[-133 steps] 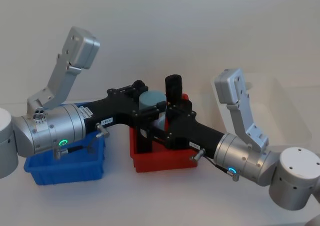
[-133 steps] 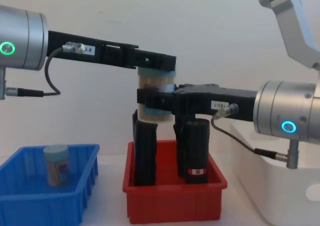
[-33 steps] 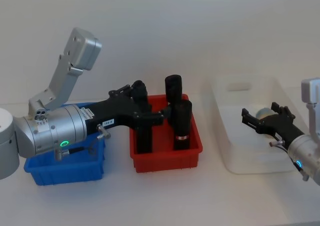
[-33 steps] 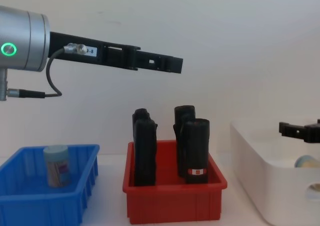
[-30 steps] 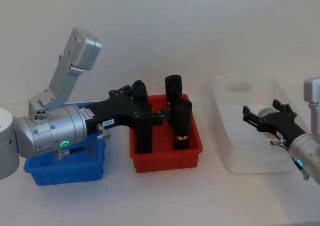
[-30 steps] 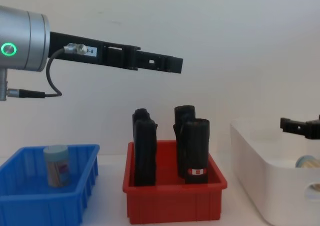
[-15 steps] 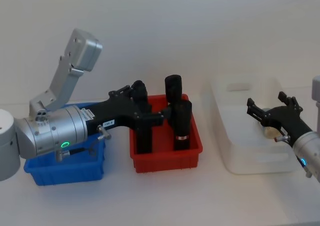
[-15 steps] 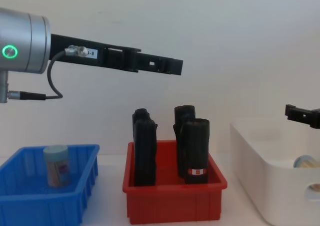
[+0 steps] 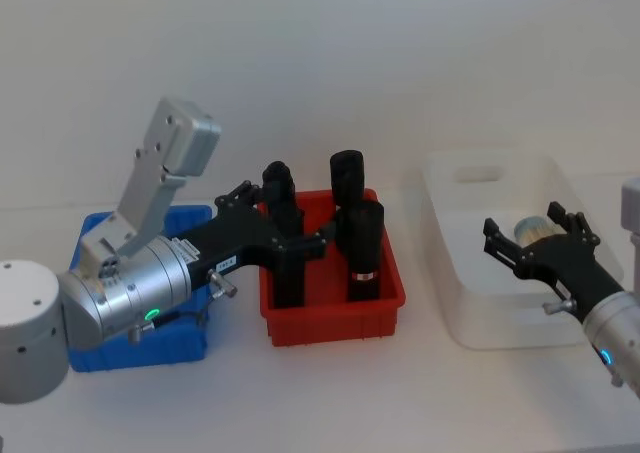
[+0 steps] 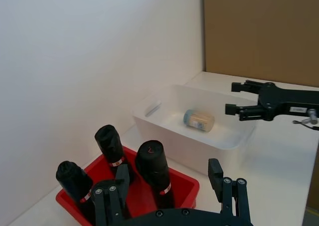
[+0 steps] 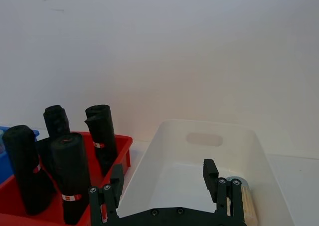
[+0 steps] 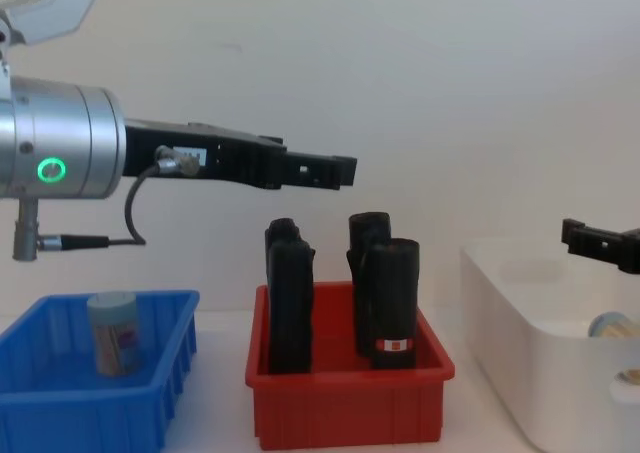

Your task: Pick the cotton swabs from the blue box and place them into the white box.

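One jar of cotton swabs (image 12: 112, 331) stands upright in the blue box (image 12: 60, 403), whose wall (image 9: 185, 345) shows under my left arm. Another cotton swab jar (image 9: 535, 228) lies on its side inside the white box (image 9: 470, 318), also seen as the jar (image 10: 199, 120) in the tub (image 10: 199, 151). My left gripper (image 9: 285, 218) hangs open and empty above the red bin. My right gripper (image 9: 522, 223) is open and empty just above the lying jar (image 11: 244, 201), over the white box (image 11: 164, 161).
A red bin (image 9: 335, 318) sits between the two boxes and holds several tall black rolls (image 9: 362, 248) that rise well above its rim. A white wall runs close behind everything. A brown board (image 10: 259, 31) stands past the white box.
The jar that both grippers held over the red bin now lies in the white box, released by the right gripper. The left arm has drawn back slightly and lowered.
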